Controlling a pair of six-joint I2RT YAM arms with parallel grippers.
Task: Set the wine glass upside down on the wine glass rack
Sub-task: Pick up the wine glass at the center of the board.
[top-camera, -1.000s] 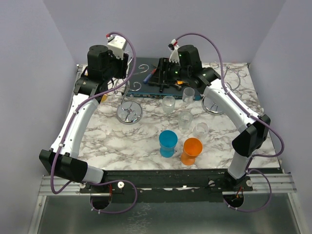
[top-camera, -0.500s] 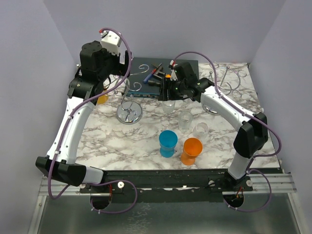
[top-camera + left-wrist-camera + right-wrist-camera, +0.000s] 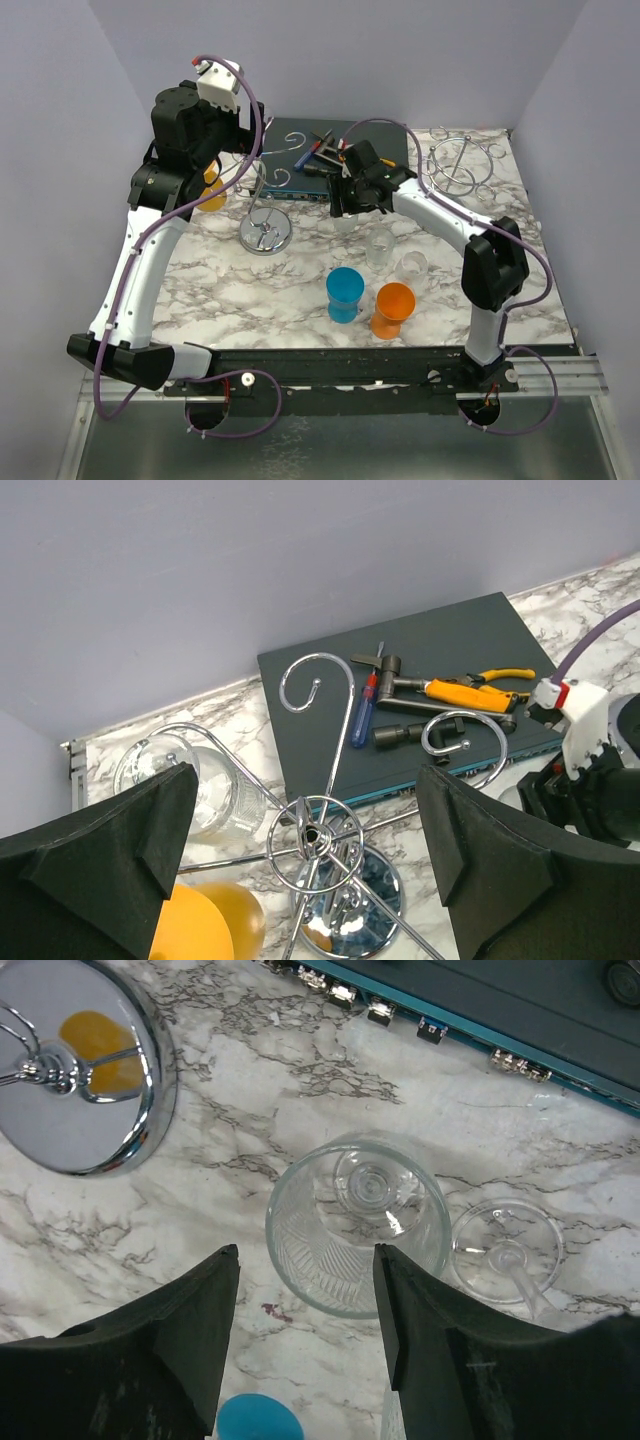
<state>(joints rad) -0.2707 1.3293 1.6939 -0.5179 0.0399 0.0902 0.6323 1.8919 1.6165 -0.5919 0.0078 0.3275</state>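
Observation:
A clear wine glass (image 3: 357, 1222) stands upright on the marble table, seen from above. My right gripper (image 3: 306, 1260) is open and hovers just above it, one finger on either side of its near rim; in the top view the gripper (image 3: 345, 196) covers most of the glass (image 3: 345, 221). The chrome wine glass rack (image 3: 322, 832) with curled arms stands on a round mirror base (image 3: 265, 235). My left gripper (image 3: 308, 820) is open and empty, high above the rack's hub. In the top view it (image 3: 250, 150) is at the back left.
A second clear glass (image 3: 507, 1250) stands beside the first; more glasses (image 3: 378, 250) stand in front. A blue cup (image 3: 344, 293) and an orange cup (image 3: 392, 308) are nearer. A yellow cup (image 3: 190, 935) and a clear glass (image 3: 165, 780) sit left of the rack. A dark box with tools (image 3: 440, 650) and another rack (image 3: 460, 165) are behind.
My right gripper has swung down from the dark box to just above the wine glass. My left arm has risen and drawn back to the left above the rack.

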